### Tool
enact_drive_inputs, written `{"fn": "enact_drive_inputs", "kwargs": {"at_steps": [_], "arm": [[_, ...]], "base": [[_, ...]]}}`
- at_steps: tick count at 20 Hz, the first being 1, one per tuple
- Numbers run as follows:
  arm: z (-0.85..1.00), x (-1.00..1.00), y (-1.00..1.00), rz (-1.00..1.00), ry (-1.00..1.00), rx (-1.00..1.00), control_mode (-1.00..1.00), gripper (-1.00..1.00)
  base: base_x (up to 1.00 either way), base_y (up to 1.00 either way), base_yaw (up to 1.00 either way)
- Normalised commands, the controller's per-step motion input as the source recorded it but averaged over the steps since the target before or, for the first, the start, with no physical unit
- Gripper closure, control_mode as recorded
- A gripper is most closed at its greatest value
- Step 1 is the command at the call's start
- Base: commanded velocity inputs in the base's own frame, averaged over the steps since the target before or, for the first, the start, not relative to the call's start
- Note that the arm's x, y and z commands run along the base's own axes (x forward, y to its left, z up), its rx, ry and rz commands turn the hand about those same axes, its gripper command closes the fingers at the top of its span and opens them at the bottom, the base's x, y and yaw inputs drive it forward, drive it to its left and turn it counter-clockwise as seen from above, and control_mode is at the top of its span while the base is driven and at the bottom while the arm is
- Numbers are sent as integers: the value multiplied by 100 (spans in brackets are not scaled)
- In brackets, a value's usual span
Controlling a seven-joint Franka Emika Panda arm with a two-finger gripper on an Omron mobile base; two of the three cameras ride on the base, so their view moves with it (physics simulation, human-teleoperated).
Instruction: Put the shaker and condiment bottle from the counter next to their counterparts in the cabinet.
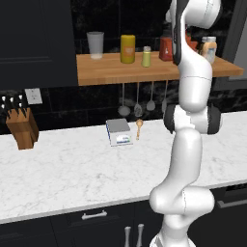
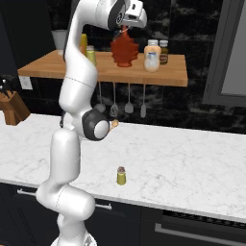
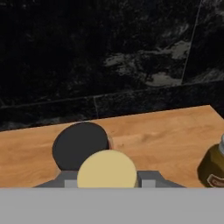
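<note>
The pincer [image 2: 126, 30] is pinching the condiment bottle [image 2: 124, 50] by its narrow neck, tan cap just under the hand, and holds it over the cabinet [image 2: 144, 72] plank beside a pale bottle [image 2: 152, 56], with a black lid [image 3: 80, 145] close behind the cap in the hand view. If the hand opens before the lobed base sits flat on the wood, I'd expect the bottle to rock and knock its neighbours, or tip toward the shelf's front edge. The shaker [image 2: 121, 176] stands alone on the bench [image 2: 192, 163], near its front edge, where a low sweep of the arm could send it over.
</note>
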Motion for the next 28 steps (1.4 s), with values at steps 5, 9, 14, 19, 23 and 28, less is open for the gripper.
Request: {"fn": "enact_drive_inputs", "kwargs": {"at_steps": [5, 9, 14, 19, 23, 28], "arm": [[0, 20, 0, 0, 0, -3, -100, 100], [0, 31, -1, 2, 0, -2, -100, 100], [0, 35, -1, 5, 0, 0, -100, 100], [0, 27, -10, 12, 0, 0, -100, 100], [0, 19, -12, 14, 0, 0, -100, 100], [0, 5, -15, 12, 2, 0, -100, -100]], "base": [[0, 0, 0], [0, 0, 0], [0, 0, 0], [0, 0, 0], [0, 0, 0], [0, 0, 0]]}}
